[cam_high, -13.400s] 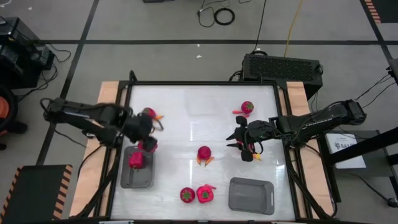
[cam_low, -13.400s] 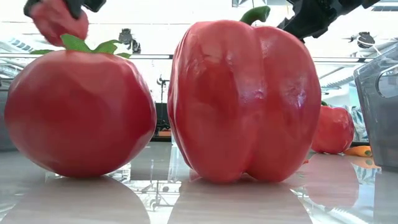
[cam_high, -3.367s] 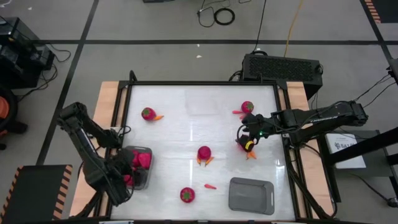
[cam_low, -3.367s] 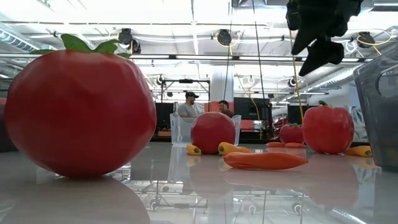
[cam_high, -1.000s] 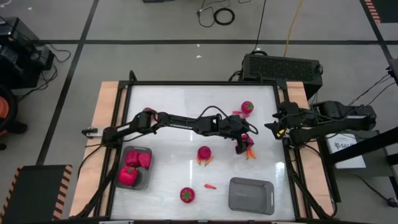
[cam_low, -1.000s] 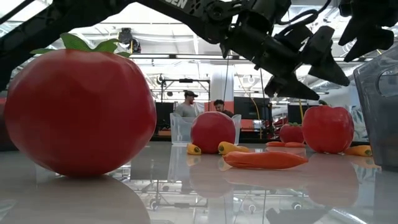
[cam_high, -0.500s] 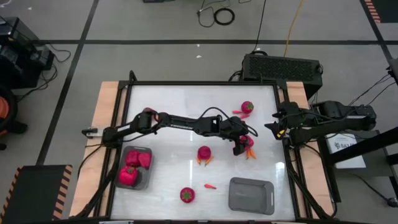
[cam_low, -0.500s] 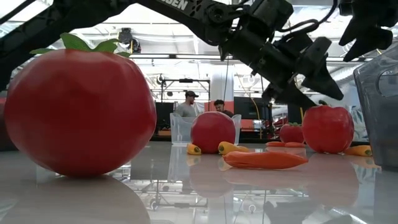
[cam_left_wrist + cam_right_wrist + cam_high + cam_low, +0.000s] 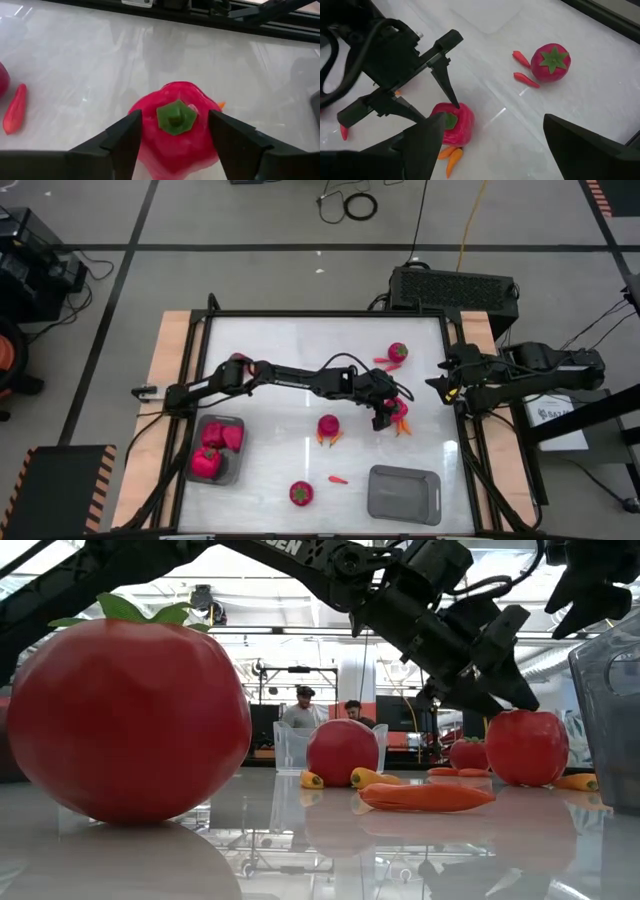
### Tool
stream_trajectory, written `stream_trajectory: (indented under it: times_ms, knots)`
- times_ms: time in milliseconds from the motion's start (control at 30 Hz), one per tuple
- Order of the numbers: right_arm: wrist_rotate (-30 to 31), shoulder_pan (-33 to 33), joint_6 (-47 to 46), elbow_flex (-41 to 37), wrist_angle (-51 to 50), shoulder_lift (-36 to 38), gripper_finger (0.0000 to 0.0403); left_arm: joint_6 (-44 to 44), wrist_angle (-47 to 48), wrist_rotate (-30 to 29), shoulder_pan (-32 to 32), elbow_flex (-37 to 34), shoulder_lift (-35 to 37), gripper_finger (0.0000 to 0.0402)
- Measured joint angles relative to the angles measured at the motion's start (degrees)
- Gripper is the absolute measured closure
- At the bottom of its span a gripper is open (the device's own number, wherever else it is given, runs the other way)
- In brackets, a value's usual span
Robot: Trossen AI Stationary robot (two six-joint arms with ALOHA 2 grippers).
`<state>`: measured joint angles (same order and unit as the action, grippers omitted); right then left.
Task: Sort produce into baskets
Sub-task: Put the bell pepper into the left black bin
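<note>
A red pepper with a green stem stands upright on the white table, right of the middle, with small orange pieces beside it. My left arm reaches across the table, and my left gripper has its two fingers on either side of this pepper. At the table's right edge my right gripper hangs open above the table with nothing between its fingers. My left gripper has the pepper's upper body between its two fingers, one on each opposite side, with the stem midway between them. The fingers slant down from the table's left. The pepper stays upright with its base on the table.
A grey bin at the near left holds several magenta pieces. Another grey bin stands at the near right. Loose items are a tomato with red chilis, a red piece, a tomato and a small chili. Behind the table is a black box.
My left gripper has tipped further downward over the pepper, and its fingers have drawn together from wide apart until they stand part open around the pepper's top. The pepper has stayed in place on the table.
</note>
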<state>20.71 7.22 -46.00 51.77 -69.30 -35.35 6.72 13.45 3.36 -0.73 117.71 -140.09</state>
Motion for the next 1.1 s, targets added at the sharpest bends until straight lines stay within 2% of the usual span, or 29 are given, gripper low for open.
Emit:
stream_trajectory:
  times_ms: [200, 1100]
  knots:
    - [0.00, 0.00, 0.00, 0.00, 0.00, 0.00, 0.0074, 0.03, -1.26, 0.00, 0.00, 0.00, 0.00, 0.0187]
    - [0.46, 0.00, 1.57, -0.02, 0.02, -0.02, 0.0074, 4.34, -5.46, -0.86, 1.18, 0.04, -1.72, 0.0188]
